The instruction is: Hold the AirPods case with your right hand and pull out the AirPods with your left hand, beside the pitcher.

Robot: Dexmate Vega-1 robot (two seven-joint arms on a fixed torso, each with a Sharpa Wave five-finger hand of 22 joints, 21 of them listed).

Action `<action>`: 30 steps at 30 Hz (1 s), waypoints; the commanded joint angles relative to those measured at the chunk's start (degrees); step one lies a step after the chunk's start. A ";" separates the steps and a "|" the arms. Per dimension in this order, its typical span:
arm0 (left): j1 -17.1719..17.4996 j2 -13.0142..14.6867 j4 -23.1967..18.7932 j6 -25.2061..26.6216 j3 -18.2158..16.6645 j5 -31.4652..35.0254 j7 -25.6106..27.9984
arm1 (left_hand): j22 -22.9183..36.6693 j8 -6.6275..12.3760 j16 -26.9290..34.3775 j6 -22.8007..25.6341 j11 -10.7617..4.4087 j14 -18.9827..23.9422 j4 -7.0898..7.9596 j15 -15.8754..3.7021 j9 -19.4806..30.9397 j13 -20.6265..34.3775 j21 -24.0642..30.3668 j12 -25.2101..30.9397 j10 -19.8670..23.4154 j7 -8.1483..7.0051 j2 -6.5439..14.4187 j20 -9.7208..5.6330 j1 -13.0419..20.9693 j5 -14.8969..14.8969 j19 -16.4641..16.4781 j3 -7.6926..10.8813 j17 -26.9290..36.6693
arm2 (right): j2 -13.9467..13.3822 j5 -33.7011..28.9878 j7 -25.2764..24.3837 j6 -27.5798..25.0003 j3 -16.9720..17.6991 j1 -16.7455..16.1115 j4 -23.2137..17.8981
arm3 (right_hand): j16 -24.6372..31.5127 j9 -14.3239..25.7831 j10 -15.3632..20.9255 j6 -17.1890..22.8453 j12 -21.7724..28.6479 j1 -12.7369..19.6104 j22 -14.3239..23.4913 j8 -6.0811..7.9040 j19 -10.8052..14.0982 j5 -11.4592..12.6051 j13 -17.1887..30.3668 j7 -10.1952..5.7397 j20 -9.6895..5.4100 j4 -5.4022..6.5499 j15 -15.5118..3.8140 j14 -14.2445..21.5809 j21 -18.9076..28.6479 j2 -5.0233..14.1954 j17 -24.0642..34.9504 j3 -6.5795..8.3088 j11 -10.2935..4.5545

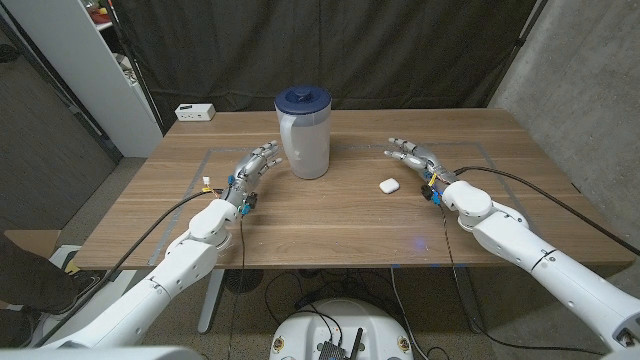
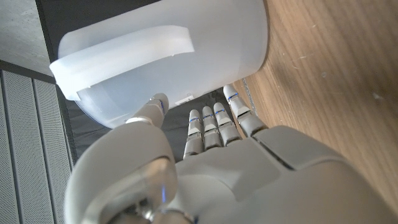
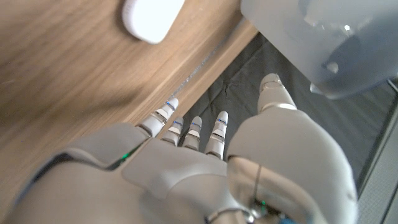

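1. The small white rounded plastic AirPods case (image 1: 388, 185) lies on the wooden desk (image 1: 330, 225), slightly right of its middle, well apart from the translucent white pitcher with a dark blue lid (image 1: 303, 132) that stands near the middle of the desk.
2. The right hand (image 1: 418, 160) hovers just beside the case, on its right-edge side, fingers (image 3: 217, 134) apart and holding nothing.
3. The left hand (image 1: 253, 166) sits close against the pitcher's left side, fingers (image 2: 214, 121) extended and apart, empty; whether they touch the pitcher cannot be told.
4. The case looks light, hard and smooth, so it would likely skid or slip if pushed from one side; pinching its two long flanks low down, leaving the lid free, seems the surest hold.
5. The lid is apparently closed, so the earbuds inside cannot be seen; they would be tiny, glossy and easily dropped.
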 commanded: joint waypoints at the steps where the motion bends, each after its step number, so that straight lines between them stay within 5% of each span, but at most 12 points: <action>1: 2.02 1.35 -2.09 -0.14 -0.99 1.62 2.08 | 0.31 0.55 0.09 0.56 -0.26 -0.08 -0.51 -0.20 0.27 0.22 -0.46 0.30 0.40 -0.11 -0.62 0.06 -0.09 0.12 -0.09 -0.11 0.22 | -10.01 -9.67 9.12 -28.21 -7.97 8.37 -12.59 | 0.14 0.17 -10.24 -6.91 -0.32 9.03 0.16 -0.96 -5.98 -0.85 0.08 0.04 1.58 -0.12 -2.86 -8.58 -0.09 1.43 0.27 3.79 -1.71; 16: 3.90 2.13 -3.40 -0.04 -2.01 1.50 2.79 | 0.34 0.60 0.19 0.98 -0.18 -0.21 -0.93 -0.17 0.38 0.53 -0.89 0.45 0.39 -0.21 -0.64 0.12 -0.10 0.14 -0.25 -0.60 0.29 | -13.50 -15.88 13.17 -35.48 -12.17 11.27 -18.26 | 0.27 0.20 -12.06 -7.95 0.15 12.10 0.13 -0.21 -8.74 -0.33 0.08 -0.01 2.24 -0.16 -2.85 -10.55 -0.30 2.79 0.24 5.50 -2.43; 30: 4.04 2.82 -3.46 0.07 -2.26 1.09 1.58 | 0.36 0.62 0.24 1.27 -0.38 -0.25 -1.22 -0.20 0.46 0.77 -1.14 0.59 0.48 -0.12 -0.62 0.09 -0.10 0.18 -0.14 -0.86 0.31 | -13.91 -21.12 14.64 -37.26 -14.84 12.19 -19.60 | 1.10 1.36 -8.80 2.06 1.82 14.20 0.08 3.79 -7.75 -0.44 0.18 0.03 1.24 0.40 -3.92 -9.19 0.44 3.71 0.16 6.62 -4.00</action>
